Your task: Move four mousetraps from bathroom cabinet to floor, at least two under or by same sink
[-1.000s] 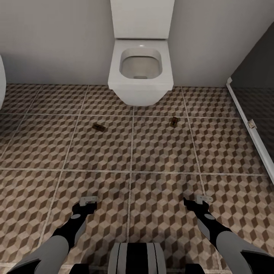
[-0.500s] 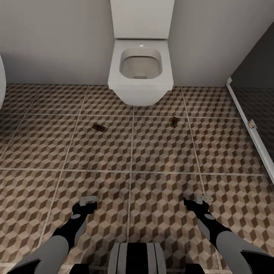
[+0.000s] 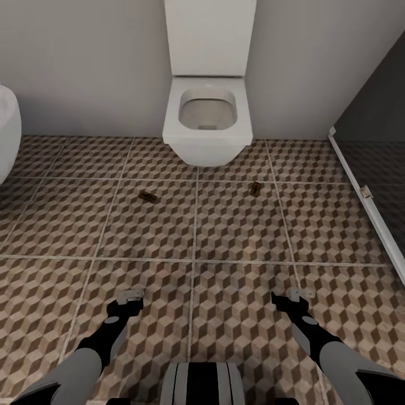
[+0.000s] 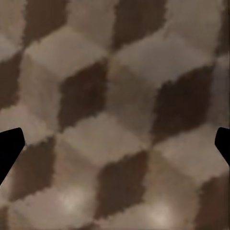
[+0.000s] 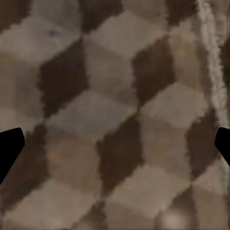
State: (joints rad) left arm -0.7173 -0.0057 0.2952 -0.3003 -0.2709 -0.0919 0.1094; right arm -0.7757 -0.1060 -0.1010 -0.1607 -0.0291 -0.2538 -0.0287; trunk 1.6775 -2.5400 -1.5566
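Our view has shifted back since half second ago: toilet [image 3: 207, 121] sits lower, sink edge [image 3: 7, 135] shows more. Bathroom floor [image 3: 236, 225] carries two mousetraps: left mousetrap [image 3: 147, 196] ahead of left gripper [image 3: 130, 296], long axis slanted; right mousetrap [image 3: 255, 189] ahead of right gripper [image 3: 299, 295]. Wrist views add: both grippers wide, empty.

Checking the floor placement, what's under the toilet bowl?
Under the wall-hung toilet bowl only patterned floor tile shows; the bowl hides the tile beneath it. Two mousetraps lie in front.
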